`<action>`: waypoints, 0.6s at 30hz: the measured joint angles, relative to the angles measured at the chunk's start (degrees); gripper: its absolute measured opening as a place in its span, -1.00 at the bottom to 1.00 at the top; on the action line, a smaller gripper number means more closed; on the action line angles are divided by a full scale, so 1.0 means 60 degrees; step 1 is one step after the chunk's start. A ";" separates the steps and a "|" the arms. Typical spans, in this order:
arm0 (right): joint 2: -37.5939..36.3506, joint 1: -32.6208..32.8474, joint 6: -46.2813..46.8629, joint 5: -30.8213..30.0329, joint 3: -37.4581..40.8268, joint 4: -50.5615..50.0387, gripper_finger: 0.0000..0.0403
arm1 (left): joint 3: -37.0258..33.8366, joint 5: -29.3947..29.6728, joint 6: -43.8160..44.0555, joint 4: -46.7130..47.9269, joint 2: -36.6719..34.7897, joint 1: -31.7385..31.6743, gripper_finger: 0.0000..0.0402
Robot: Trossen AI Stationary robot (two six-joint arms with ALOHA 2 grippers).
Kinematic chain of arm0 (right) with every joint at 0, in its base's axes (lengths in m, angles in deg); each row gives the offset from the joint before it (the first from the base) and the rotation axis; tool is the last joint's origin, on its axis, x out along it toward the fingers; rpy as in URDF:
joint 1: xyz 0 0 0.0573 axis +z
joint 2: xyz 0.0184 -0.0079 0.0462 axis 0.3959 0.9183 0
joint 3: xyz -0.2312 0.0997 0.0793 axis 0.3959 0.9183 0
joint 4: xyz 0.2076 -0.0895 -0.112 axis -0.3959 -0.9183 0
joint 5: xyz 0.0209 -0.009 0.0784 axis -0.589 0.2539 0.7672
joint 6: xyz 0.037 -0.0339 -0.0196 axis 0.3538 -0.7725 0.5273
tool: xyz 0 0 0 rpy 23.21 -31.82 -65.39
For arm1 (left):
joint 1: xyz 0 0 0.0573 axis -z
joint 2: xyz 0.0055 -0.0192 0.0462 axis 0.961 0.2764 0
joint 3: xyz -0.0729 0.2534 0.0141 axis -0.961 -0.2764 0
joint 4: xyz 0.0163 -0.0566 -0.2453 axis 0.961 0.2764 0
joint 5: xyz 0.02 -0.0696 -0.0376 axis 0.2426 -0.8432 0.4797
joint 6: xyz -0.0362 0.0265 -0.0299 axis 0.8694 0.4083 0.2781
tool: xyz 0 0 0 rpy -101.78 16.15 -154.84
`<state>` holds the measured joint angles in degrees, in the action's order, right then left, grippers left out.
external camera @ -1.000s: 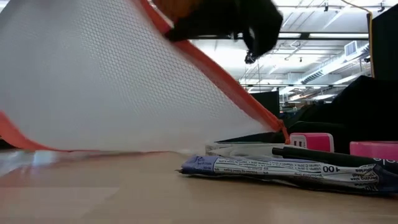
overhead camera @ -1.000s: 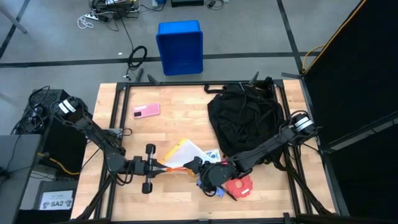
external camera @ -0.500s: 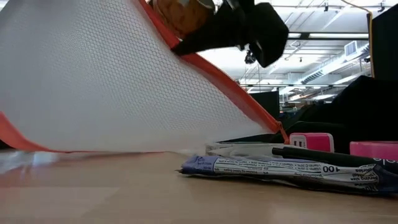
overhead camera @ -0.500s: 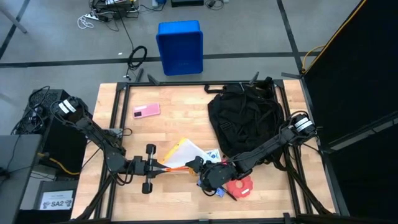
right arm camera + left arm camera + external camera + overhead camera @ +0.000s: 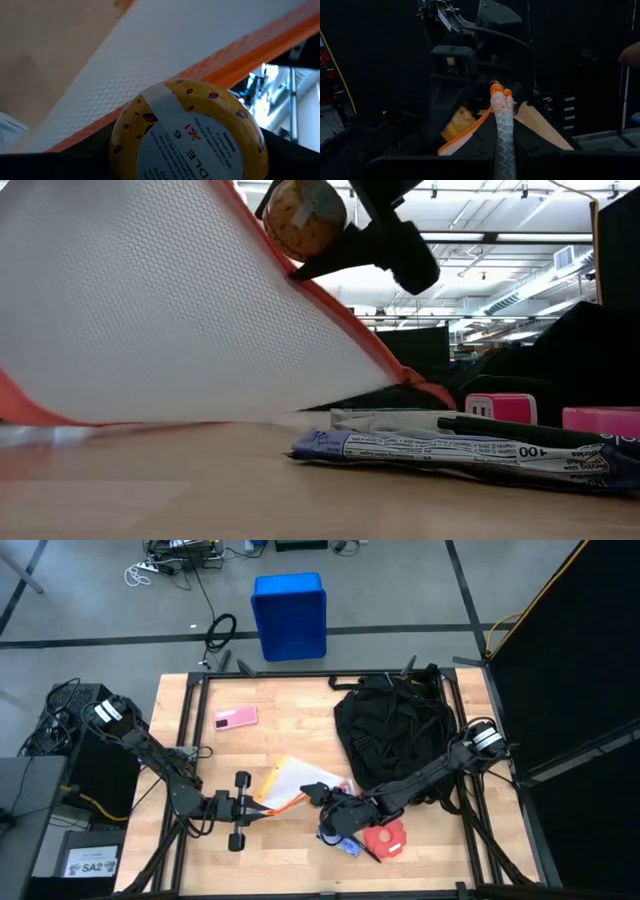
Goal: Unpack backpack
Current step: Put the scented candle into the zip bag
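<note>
Black backpack [image 5: 395, 735] on table [image 5: 250, 750]; both arms over white pouch [image 5: 295, 783]

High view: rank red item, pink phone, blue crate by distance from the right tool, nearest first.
From the right tool, near the table's front middle:
1. Red item, just beside it toward the front edge.
2. Pink phone, across the table toward the far left.
3. Blue crate, on the floor beyond the table.
</note>
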<state>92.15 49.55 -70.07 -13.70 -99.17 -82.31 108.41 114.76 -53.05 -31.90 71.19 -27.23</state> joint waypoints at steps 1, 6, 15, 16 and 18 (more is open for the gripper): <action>0.0000 -0.0048 -0.0061 -0.0043 0.0000 0.0090 0.28 | 0.0000 0.0001 0.0004 0.0004 0.0000 0.0000 -1.00; -0.0011 -0.0173 -0.0620 -0.0202 0.0000 0.0467 0.28 | 0.0000 0.0000 0.0012 0.0024 0.0000 0.0004 -1.00; -0.0018 -0.0196 -0.1163 -0.0582 0.0000 0.0959 0.28 | 0.0000 -0.0004 0.0149 0.0135 0.0000 0.0004 -1.00; -0.0018 -0.0196 -0.1112 -0.0581 0.0000 0.0944 0.28 | 0.0000 -0.0004 0.0149 0.0133 0.0000 0.0006 -1.00; -0.0018 -0.0196 -0.1064 -0.0583 0.0000 0.0862 0.28 | 0.0000 0.0000 0.0151 0.0138 0.0000 0.0007 -1.00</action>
<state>92.04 48.38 -76.45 -17.20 -99.17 -77.14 108.41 114.76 -52.15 -31.07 71.19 -27.19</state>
